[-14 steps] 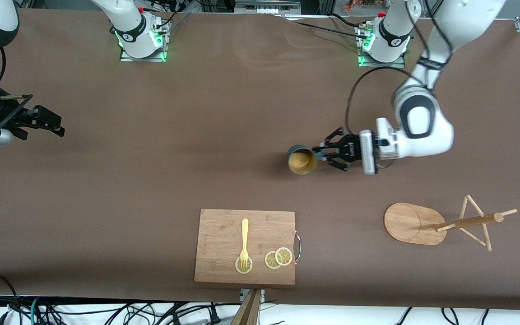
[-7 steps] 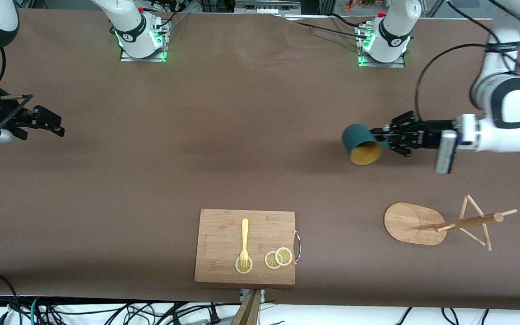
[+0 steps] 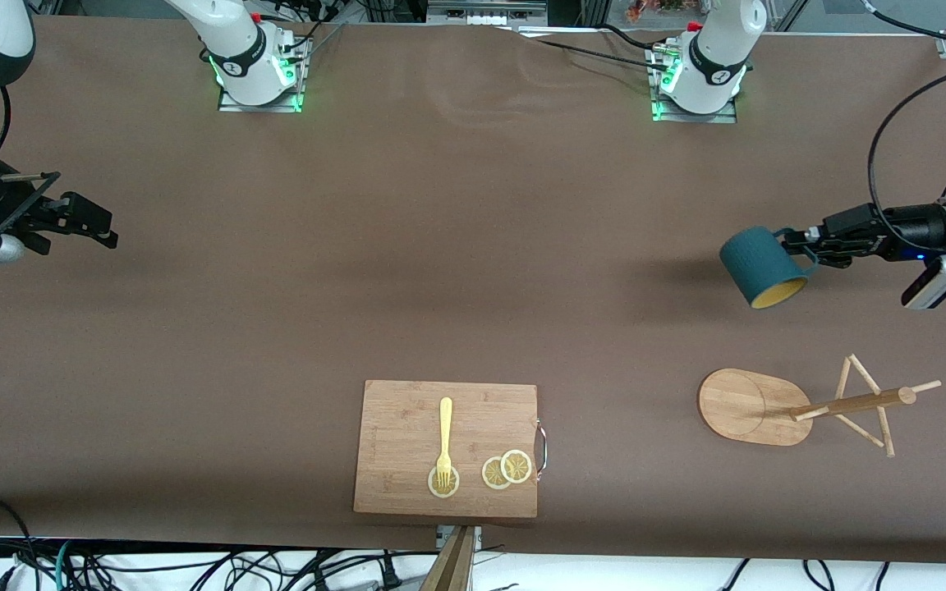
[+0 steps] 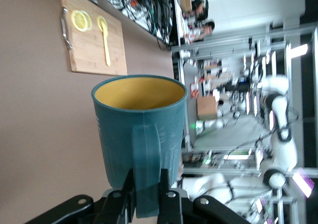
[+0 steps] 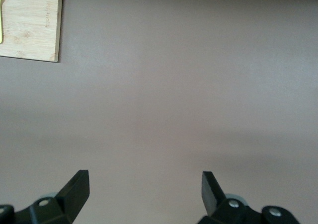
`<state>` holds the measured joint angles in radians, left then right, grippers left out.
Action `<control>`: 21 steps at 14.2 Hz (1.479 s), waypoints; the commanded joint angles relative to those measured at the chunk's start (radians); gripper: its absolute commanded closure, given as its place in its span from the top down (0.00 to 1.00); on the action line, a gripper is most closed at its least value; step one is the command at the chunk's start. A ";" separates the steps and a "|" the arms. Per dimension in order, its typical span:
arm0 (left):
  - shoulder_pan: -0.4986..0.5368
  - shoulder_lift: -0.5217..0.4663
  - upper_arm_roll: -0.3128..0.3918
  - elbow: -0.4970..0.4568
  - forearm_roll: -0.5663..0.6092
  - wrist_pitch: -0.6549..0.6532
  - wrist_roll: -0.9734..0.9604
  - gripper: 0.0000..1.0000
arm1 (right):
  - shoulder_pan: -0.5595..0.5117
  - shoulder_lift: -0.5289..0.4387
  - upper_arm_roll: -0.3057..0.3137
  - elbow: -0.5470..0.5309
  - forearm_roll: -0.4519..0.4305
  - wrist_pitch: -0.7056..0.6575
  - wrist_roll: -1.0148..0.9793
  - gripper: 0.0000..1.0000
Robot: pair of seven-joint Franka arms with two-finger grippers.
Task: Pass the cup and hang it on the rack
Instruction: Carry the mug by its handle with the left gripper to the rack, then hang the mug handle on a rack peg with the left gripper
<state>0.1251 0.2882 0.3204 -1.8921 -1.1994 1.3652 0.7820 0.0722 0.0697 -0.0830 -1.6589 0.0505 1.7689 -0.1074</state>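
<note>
The dark teal cup [image 3: 760, 267] with its mustard-yellow inside hangs in the air, tipped on its side, at the left arm's end of the table. My left gripper [image 3: 805, 244] is shut on the cup's loop handle [image 4: 146, 169]; the cup [image 4: 139, 129] fills the middle of the left wrist view. The wooden rack [image 3: 801, 406] stands on the table nearer to the front camera than the spot under the cup, with its oval base [image 3: 748, 406] and thin pegs. My right gripper [image 3: 99, 230] is open and empty over the bare table at the right arm's end, waiting; its fingertips [image 5: 77, 184] show wide apart.
A rectangular wooden cutting board [image 3: 446, 447] lies near the table's front edge, with a yellow fork [image 3: 444, 439] and lemon slices [image 3: 506, 469] on it. The board also shows in the left wrist view [image 4: 94, 40] and in the right wrist view [image 5: 30, 23].
My left gripper has carried the cup from the middle of the table toward the left arm's end and lifted it, tipping it onto its side. The right arm has not moved.
</note>
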 commanded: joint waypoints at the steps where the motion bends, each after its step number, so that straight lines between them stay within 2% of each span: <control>1: 0.065 0.064 -0.006 0.034 -0.080 -0.032 -0.096 0.00 | 0.003 0.008 -0.001 0.019 -0.001 -0.002 0.002 1.00; 5: 0.123 0.109 -0.009 0.033 -0.173 -0.063 -0.254 0.00 | 0.001 0.008 -0.001 0.019 0.000 -0.002 -0.001 1.00; 16: 0.159 0.293 -0.015 0.048 -0.454 -0.106 -0.264 0.00 | 0.001 0.010 -0.003 0.019 0.000 -0.002 -0.001 1.00; 21: 0.169 0.350 -0.018 0.090 -0.522 -0.116 -0.262 0.00 | 0.001 0.010 -0.003 0.019 0.000 0.000 -0.001 1.00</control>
<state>0.2737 0.5949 0.3141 -1.8405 -1.6800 1.2836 0.5345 0.0719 0.0704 -0.0834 -1.6588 0.0506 1.7690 -0.1075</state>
